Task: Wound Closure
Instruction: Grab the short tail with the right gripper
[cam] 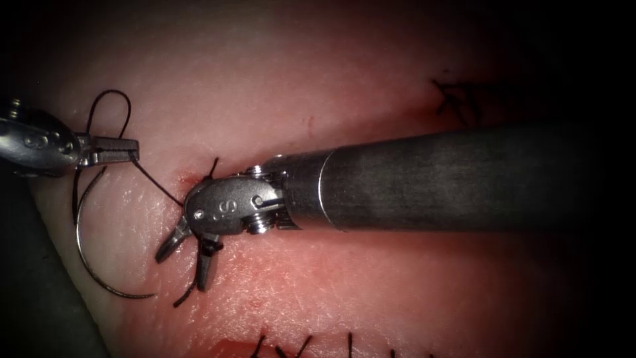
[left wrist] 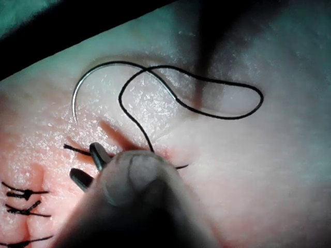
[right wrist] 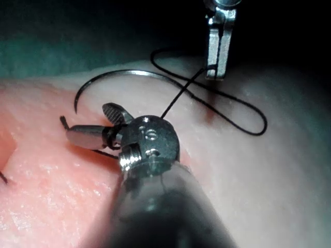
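Wound closure, part done: black finished stitches (cam: 464, 99) sit along the cut.
Left steel tool (cam: 126, 151) pinches black thread (cam: 156, 182); right steel tool (cam: 189, 255) gapes, holding nothing; curved silver needle (cam: 89, 262) lies free on pale pink tissue (cam: 278, 86).

Right tool (cam: 187, 252): polished metal jaws, matt grey shaft. Needle (cam: 83, 248): bright smooth steel. Thread (cam: 156, 180): black, matt. Tissue (cam: 371, 292): moist, glistening, pebbled.

Surroundings: a dark surface (cam: 40, 311) lies beyond the lit field at the endoscope view's lower left corner; its material cannot be determined. The endoscope view darkens heavily toward all edges, with light concentrated at centre. In the wrist views, a dark band with a teal-tinted area (left wrist: 20, 15) sits behind. No walls, floor or furniture discernible.
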